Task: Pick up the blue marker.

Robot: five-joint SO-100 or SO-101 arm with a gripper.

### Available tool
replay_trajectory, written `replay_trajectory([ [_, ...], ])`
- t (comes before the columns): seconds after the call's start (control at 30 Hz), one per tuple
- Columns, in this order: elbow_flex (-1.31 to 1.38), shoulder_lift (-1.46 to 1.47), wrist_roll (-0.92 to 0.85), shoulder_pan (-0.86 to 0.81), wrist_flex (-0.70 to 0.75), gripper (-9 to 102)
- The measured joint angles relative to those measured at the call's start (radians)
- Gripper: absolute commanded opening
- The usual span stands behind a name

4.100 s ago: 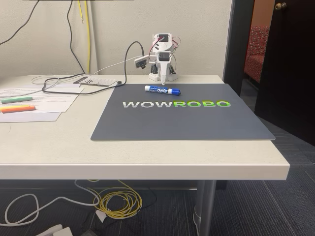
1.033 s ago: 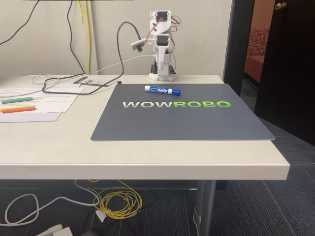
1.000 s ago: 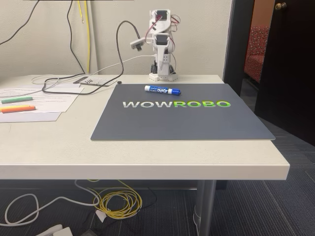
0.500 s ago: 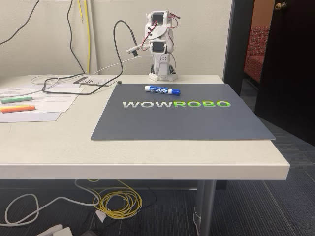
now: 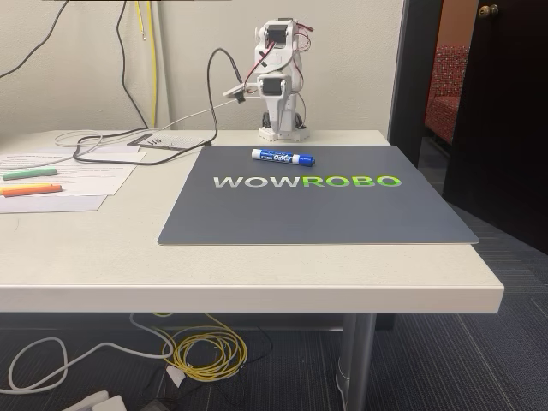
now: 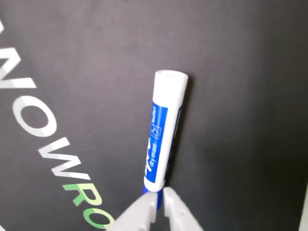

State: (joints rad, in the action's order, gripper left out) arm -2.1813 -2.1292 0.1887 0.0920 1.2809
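Now | blue marker (image 6: 162, 139) flat on grey mat (image 5: 317, 205) | gripper (image 6: 159, 202) jaws nearly shut, empty, over cap end

A fixed view faces the table's front edge from low and far; the wrist view looks down close; both share the grey mat (image 5: 317, 201).

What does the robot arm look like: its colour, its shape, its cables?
In the fixed view the arm is small and white, built of blocky segments on a white base, with dark motor blocks. Thin red wires run near its top, and a black cable loops from it to the table. In the wrist view the end effector shows two pale, tapering fingers.
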Motion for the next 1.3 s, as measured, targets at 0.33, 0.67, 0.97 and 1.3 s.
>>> replay_trajectory([
  [0.33, 0.000, 0.106, 0.107, 0.049, 0.023, 0],
  [0.67, 0.002, 0.193, 0.109, 0.063, -0.029, 16],
  [0.97, 0.002, 0.213, 0.109, 0.066, -0.054, 23],
  [1.3, 0.002, 0.334, 0.112, 0.066, -0.114, 23],
])
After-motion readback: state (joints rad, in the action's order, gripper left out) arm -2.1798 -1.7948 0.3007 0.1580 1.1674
